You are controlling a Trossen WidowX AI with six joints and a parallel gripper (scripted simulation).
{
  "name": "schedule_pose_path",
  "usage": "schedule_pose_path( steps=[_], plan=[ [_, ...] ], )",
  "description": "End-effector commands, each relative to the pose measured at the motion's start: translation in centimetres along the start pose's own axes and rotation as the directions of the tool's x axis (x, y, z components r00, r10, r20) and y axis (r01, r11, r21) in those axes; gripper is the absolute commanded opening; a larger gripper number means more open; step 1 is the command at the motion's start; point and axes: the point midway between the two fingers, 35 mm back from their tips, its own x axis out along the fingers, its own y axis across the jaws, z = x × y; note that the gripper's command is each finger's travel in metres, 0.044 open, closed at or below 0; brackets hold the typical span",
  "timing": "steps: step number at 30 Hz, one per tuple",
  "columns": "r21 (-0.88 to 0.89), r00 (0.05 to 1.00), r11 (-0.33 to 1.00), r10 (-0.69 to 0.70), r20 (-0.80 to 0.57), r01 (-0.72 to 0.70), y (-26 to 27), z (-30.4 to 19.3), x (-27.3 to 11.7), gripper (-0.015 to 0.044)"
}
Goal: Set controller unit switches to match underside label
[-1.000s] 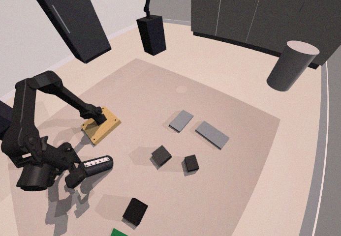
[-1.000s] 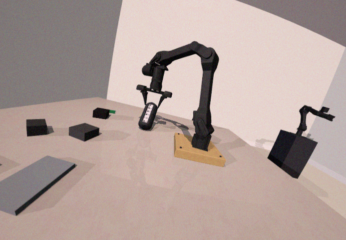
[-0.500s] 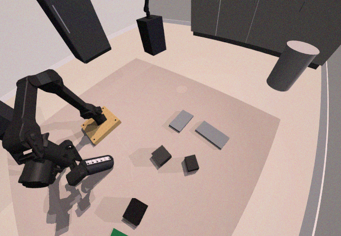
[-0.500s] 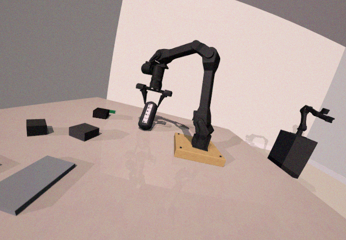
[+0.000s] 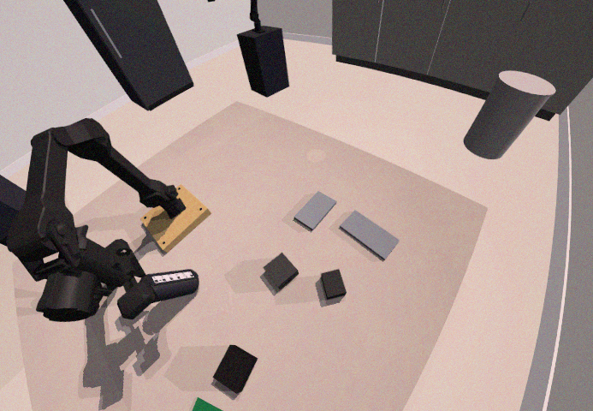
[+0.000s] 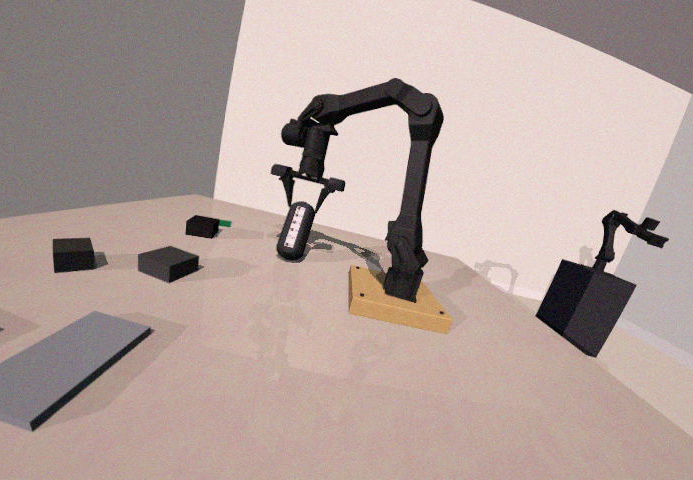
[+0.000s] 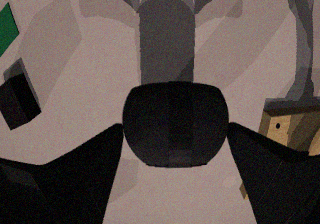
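The dark controller unit (image 5: 180, 288) (image 6: 285, 240) (image 7: 175, 101) hangs upright on one end, slightly tilted, with its lower end above the bench. My gripper (image 5: 151, 287) (image 6: 302, 208) (image 7: 176, 129) points down and is shut on it, one finger on each side near its upper end. The white label (image 5: 173, 276) (image 6: 295, 226) on its underside faces the top and exterior views. It shows a row of small squares, some dark, too small to read surely. In the wrist view only the unit's dark end shows. The rocker switches are hidden in all views.
The arm's wooden base (image 5: 192, 213) (image 6: 369, 302) (image 7: 276, 136) is near the unit. Dark blocks (image 5: 280, 271) (image 5: 333, 284) (image 5: 236, 368) (image 6: 167, 263) stand on the bench. Grey plates (image 5: 315, 211) (image 5: 368, 235) (image 6: 58, 362) lie farther off. A green piece (image 5: 204, 406) (image 6: 224, 223) (image 7: 6, 29) lies beyond one block.
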Motion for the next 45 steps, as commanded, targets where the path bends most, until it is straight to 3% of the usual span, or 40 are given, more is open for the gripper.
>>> schedule_pose_path(
  steps=[1, 45],
  plan=[
    [0.001, 1.0, 1.0, 0.0, -0.01, 0.0, 0.0, -0.6, 0.0, 0.0335],
    [0.001, 1.0, 1.0, 0.0, -0.014, 0.0, 0.0, -4.4, -0.7, 0.0338]
  ],
)
